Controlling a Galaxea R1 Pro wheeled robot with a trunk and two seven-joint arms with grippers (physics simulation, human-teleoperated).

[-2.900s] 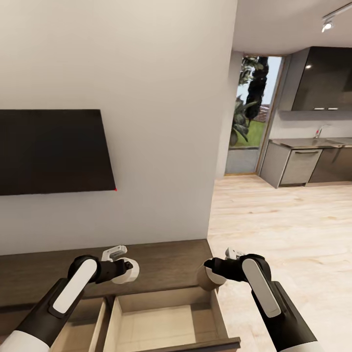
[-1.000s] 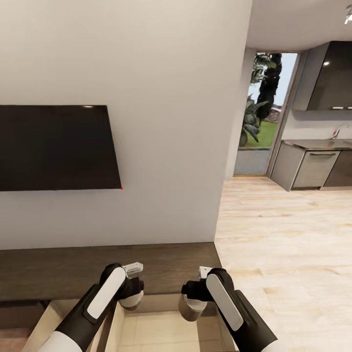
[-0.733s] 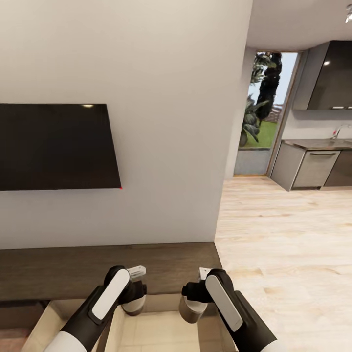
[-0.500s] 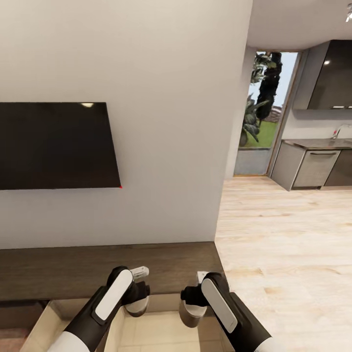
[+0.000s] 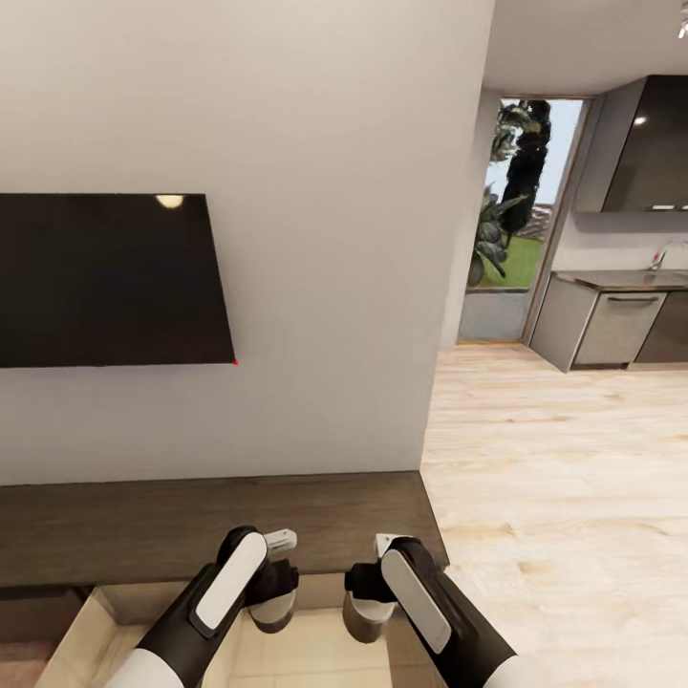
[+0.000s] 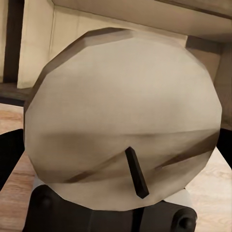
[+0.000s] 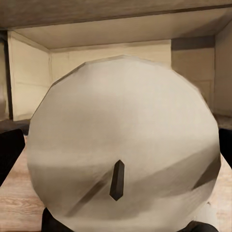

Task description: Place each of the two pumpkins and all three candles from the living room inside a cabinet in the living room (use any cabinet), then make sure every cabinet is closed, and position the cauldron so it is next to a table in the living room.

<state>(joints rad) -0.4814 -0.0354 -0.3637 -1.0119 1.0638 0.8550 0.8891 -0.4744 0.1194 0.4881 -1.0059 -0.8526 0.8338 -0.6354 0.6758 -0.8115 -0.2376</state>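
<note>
The candle [image 6: 123, 121] in the left wrist view looks matt and waxy, cream with brownish streaks, faceted at the rim, with a dark wick. The other candle [image 7: 123, 147] has the same dull, chalky finish. The cabinet [image 5: 191, 526] top is dark, matt wood grain; its open compartment, at 6 o'clock, is pale smooth board. The television [image 5: 105, 282] is glossy black. The floor [image 5: 573, 478] is light, satin wood plank.

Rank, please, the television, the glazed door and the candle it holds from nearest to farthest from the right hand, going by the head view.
1. Candle, in the right hand, over the open cabinet.
2. Television, on the wall, up and left.
3. Glazed door, far back right.
</note>
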